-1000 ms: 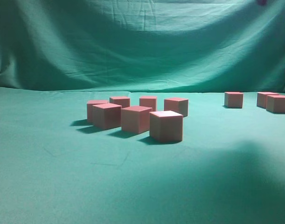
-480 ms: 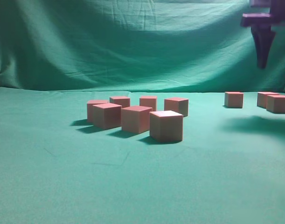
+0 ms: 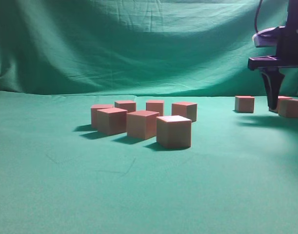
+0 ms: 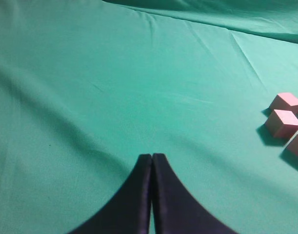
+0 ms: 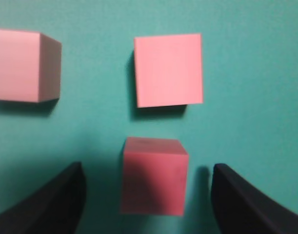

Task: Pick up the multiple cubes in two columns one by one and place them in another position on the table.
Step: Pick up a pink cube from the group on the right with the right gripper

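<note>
Fingers of your right gripper (image 5: 151, 195) stood spread wide, flanking one cube (image 5: 153, 176) on the table (image 3: 66, 185) without touching it. Your left gripper (image 4: 152, 158) was clenched empty, seven cubes (image 3: 142, 124) grouped mid-table.

table (image 3: 139, 195): matt wrinkled cloth | cubes (image 3: 173, 131): smooth, matt (material unclear) | right hand (image 5: 149, 195): matt black

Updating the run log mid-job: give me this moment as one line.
right gripper: open, straddling cube, not gripping | left gripper: shut, empty, over table | seven-cube cluster untouched
</note>
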